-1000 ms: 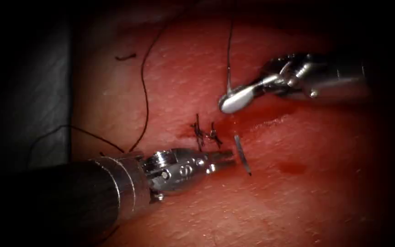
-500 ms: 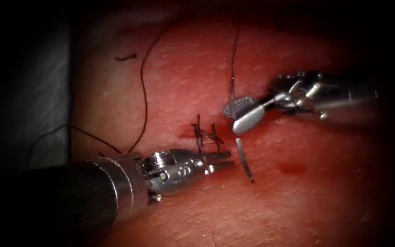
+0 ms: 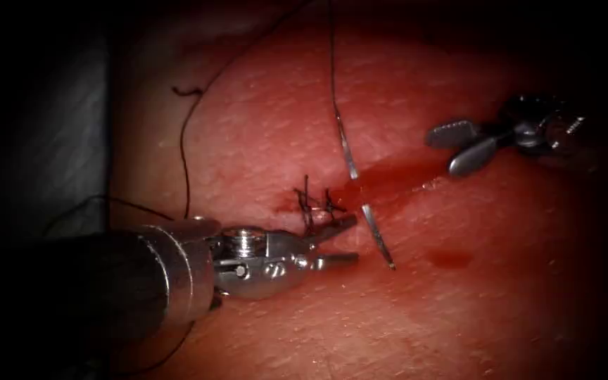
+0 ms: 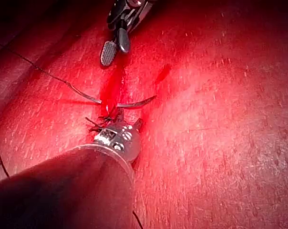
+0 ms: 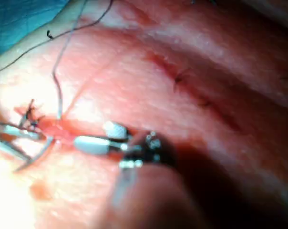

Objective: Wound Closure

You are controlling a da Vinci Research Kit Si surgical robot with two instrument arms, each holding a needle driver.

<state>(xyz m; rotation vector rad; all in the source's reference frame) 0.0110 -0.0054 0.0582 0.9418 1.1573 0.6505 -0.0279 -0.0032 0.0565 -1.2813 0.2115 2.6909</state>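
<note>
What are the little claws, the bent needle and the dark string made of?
Both claws, left and right, look like shiny metal, open and holding nothing. The needle glints like polished steel; it passes through the tissue at the cut, both ends showing. The thread looks like thin dark fibre, probably synthetic.

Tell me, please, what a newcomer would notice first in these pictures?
The needle stands out: it is driven through the tissue at the cut, both ends showing on either side of it, with thread trailing up from its upper end. No claw holds it. The left claw is open beside the dark knots, and the right claw is open and holds nothing, off to the right of the red fluid.
</note>
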